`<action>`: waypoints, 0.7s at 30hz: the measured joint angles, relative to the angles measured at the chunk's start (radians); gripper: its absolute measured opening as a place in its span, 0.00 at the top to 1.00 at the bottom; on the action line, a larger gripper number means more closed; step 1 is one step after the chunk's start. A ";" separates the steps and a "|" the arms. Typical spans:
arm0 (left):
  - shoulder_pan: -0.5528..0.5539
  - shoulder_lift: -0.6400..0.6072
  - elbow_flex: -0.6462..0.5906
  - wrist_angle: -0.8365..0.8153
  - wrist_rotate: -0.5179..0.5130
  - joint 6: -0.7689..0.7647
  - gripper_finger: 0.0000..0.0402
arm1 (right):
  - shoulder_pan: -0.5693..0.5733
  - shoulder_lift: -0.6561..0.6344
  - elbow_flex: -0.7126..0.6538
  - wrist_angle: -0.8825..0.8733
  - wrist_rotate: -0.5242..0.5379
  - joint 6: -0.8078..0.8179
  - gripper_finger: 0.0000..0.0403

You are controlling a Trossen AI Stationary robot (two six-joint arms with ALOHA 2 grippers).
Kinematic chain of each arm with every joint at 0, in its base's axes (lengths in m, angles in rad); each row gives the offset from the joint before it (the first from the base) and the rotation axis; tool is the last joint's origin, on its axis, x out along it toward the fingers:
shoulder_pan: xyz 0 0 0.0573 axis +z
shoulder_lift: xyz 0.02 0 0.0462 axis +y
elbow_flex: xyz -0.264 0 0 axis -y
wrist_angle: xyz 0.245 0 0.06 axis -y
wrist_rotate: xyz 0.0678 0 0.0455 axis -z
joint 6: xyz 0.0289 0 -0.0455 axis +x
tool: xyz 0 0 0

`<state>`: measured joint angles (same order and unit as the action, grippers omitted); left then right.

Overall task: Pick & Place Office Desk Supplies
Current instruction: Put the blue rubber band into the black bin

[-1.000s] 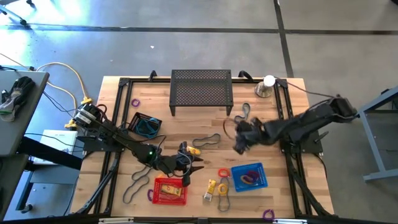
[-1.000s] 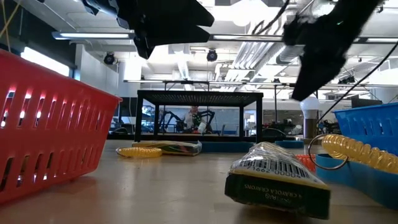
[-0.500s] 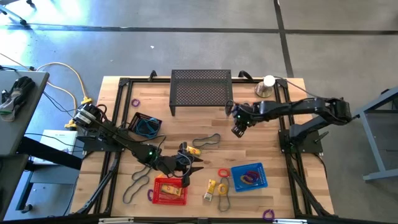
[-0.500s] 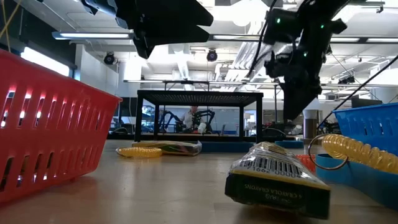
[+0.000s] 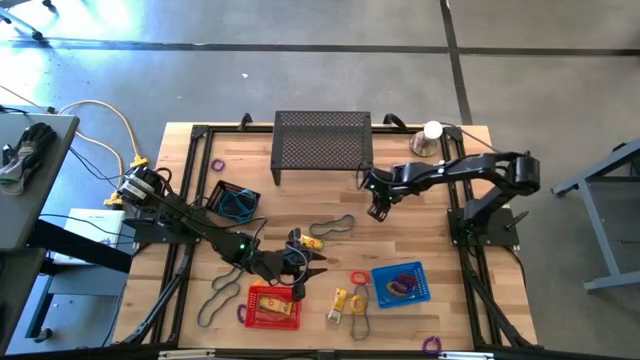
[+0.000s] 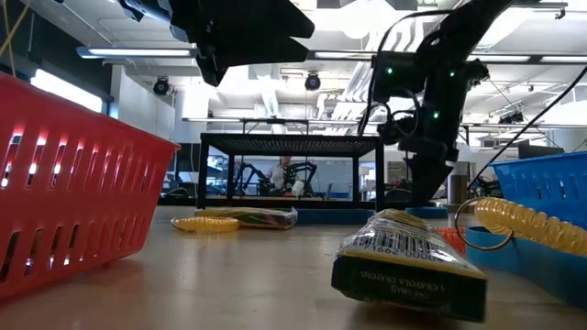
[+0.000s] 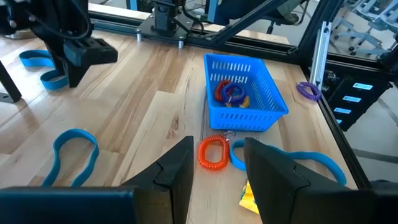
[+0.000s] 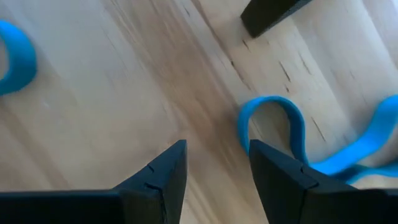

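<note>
Since a second ago the right gripper (image 5: 377,207) swings from table centre toward twelve o'clock, now low beside the black mesh stand (image 5: 323,146), fingers spread over a blue band loop (image 8: 283,134). At seven o'clock the left gripper (image 5: 300,266) hovers, spread and empty, above the red basket (image 5: 272,307); the blue basket (image 5: 402,283) sits at five o'clock.

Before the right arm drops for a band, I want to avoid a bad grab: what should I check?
1. Right claw open, empty: ok.
2. Blue band loop centred between its fingers: not ok, it lies off to one side.
3. Black mesh stand clear of the right claw: ok, though near.
4. Left claw open, empty, far from the right arm: ok.
5. Blue basket has room: ok.
</note>
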<state>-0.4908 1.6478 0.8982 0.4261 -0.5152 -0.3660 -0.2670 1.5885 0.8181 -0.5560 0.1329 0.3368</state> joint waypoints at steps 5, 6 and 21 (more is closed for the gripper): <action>0.000 0.000 0.000 0.000 0.000 0.000 0.66 | -0.004 0.040 0.000 0.037 -0.001 -0.008 0.60; 0.000 0.000 0.000 0.000 0.000 0.000 0.66 | -0.004 0.042 0.000 0.039 -0.001 -0.016 0.60; 0.000 0.000 0.000 -0.003 -0.003 0.002 0.66 | -0.015 0.041 0.000 0.042 0.045 -0.023 0.69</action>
<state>-0.4908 1.6478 0.8982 0.4236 -0.5179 -0.3645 -0.2817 1.6299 0.8181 -0.5143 0.1776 0.3134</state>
